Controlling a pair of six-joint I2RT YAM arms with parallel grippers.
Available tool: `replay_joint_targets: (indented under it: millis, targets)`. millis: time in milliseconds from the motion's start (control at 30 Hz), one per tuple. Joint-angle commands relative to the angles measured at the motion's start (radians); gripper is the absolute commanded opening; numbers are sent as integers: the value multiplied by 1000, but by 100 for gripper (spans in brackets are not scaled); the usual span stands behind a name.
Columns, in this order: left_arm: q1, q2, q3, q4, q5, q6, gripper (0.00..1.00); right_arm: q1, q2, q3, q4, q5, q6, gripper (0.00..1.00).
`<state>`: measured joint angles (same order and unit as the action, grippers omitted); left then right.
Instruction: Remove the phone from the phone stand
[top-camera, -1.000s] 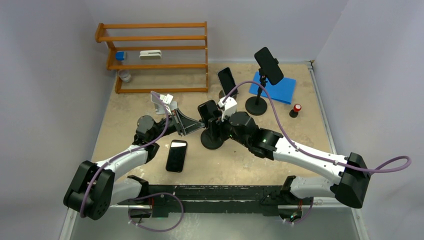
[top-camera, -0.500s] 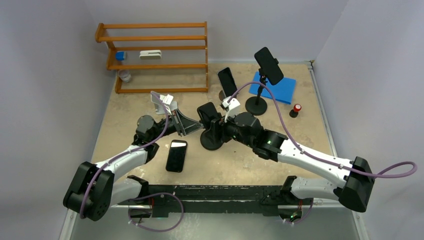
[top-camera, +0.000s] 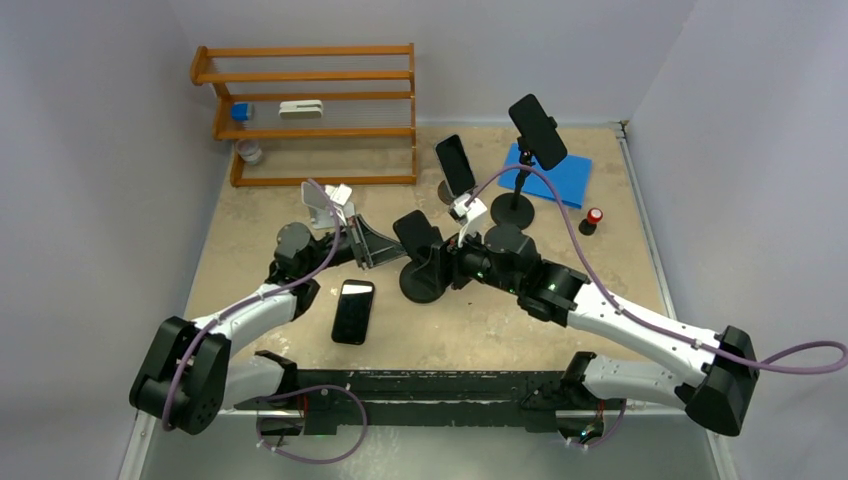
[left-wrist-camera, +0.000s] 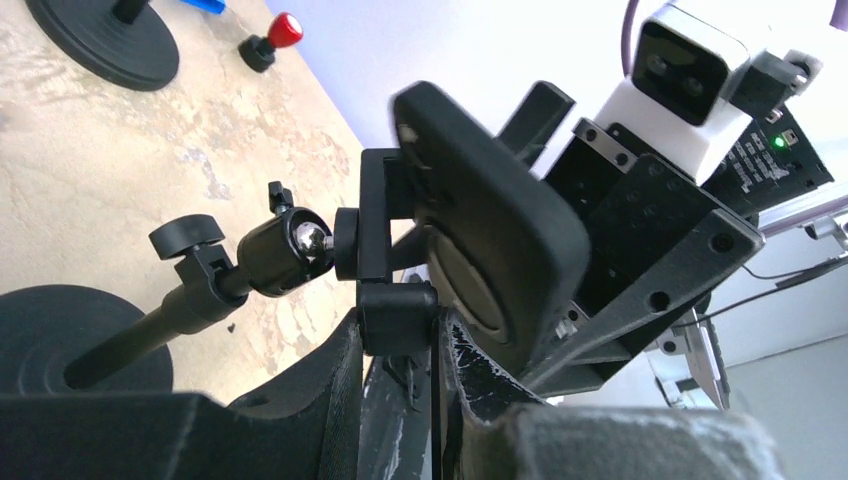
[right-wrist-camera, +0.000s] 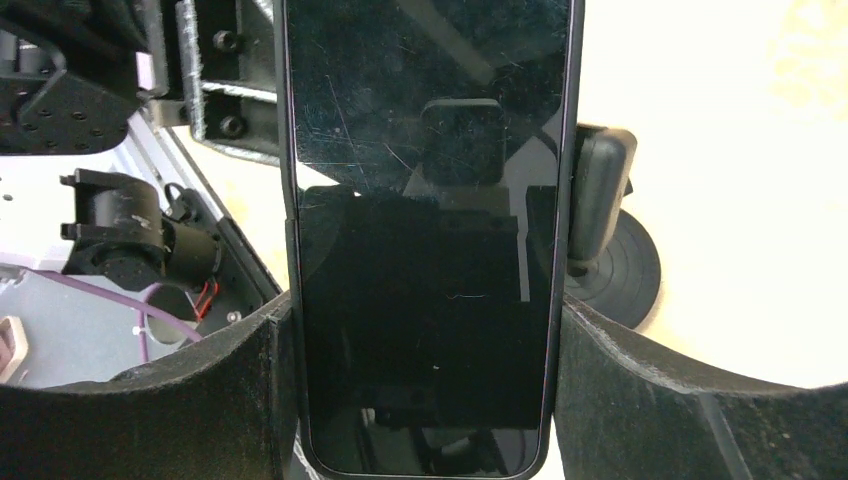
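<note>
A black phone (top-camera: 418, 234) sits tilted on a short black stand (top-camera: 422, 284) at the table's middle. My right gripper (top-camera: 447, 262) is shut on the phone's lower end. In the right wrist view its pads press both long edges of the dark screen (right-wrist-camera: 425, 200), and one clamp jaw (right-wrist-camera: 600, 190) stands just beside the phone's right edge. My left gripper (top-camera: 378, 248) is shut on the stand's clamp (left-wrist-camera: 397, 315). The phone's back (left-wrist-camera: 490, 250) lies against that clamp, above the ball joint (left-wrist-camera: 300, 240).
A second phone (top-camera: 353, 310) lies flat near the left arm. Two more phones stand on stands behind (top-camera: 455, 165) (top-camera: 537, 130). A blue pad (top-camera: 553, 175), a red-capped item (top-camera: 594, 216) and a wooden rack (top-camera: 310, 110) are at the back.
My right gripper has risen slightly and turned a little while keeping hold of the phone, which now leans more. The left gripper has stayed on the clamp.
</note>
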<state>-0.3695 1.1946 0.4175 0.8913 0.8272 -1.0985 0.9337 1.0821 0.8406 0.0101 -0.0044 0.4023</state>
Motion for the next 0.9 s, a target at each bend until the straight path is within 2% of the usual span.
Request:
replay_joint_targets:
  millis: [0,500,533,733,867]
  targets:
    - [46,-3,37,-121,-54,53,13,-26,-93,58,109,-4,-31,0]
    - [46,-150,94,-311,-50,91,65,-26,-151,129,48,-35,-78,0]
    - [46,-165,100,-326,-55,95,75,-26,-155,130,51,-31,-85,0]
    - [46,-283,134,-459,-119,129,80,-26,-166,146,65,26,-139,0]
    - [46,-423,186,-606,-298,211,82,-25,-165,154,96,105,-181,0]
